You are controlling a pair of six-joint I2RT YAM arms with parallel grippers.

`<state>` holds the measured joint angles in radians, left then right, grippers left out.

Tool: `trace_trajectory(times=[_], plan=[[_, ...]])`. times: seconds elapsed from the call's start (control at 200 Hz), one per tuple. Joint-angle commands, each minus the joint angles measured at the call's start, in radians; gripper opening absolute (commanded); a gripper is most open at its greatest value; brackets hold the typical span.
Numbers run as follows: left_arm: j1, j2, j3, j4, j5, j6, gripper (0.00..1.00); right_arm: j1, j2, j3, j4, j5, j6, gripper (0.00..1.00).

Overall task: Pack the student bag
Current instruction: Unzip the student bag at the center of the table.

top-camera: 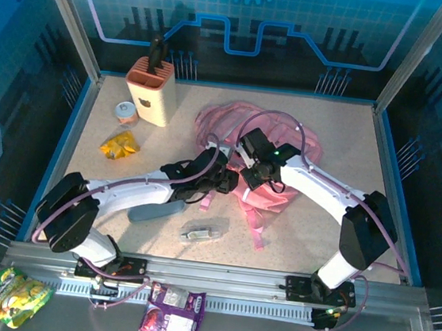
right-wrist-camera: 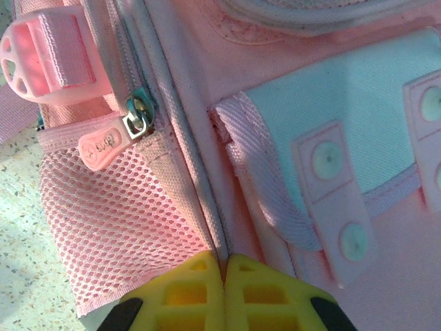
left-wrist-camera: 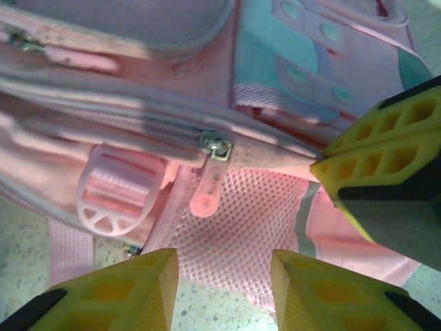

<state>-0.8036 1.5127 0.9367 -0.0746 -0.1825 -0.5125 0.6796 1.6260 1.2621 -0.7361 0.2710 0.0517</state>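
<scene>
The left arm [top-camera: 139, 186] and right arm [top-camera: 319, 185] hide the middle of the student bag [top-camera: 219, 124]; lettering on its zipper pull [right-wrist-camera: 103, 146] is unreadable.

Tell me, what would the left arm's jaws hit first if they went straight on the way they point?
Probably the pink mesh side pocket of the large pink fabric backpack, just below its pink zipper pull. It looks close, though depth is hard to judge.

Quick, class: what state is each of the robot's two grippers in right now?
Left gripper: open, holding nothing.
Right gripper: shut, pinching a seam of the large pink fabric backpack.
</scene>
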Motion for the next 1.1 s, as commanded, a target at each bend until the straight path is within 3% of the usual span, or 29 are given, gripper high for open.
trace_trajectory(times=[0.0, 0.555, 0.825, 1.096], plan=[[-0.008, 0.039, 0.035, 0.038, -0.025, 0.149, 0.42, -0.008, -0.058, 0.016, 0.033, -0.064, 0.028, 0.00], [-0.010, 0.182, 0.103, 0.113, -0.188, 0.252, 0.43, -0.040, -0.074, -0.006, 0.077, -0.185, 0.054, 0.00], [0.005, 0.171, 0.108, 0.128, -0.180, 0.297, 0.38, -0.043, -0.075, -0.015, 0.083, -0.194, 0.055, 0.00], [0.040, 0.170, 0.119, 0.122, -0.123, 0.302, 0.17, -0.045, -0.077, -0.028, 0.083, -0.190, 0.057, 0.00]])
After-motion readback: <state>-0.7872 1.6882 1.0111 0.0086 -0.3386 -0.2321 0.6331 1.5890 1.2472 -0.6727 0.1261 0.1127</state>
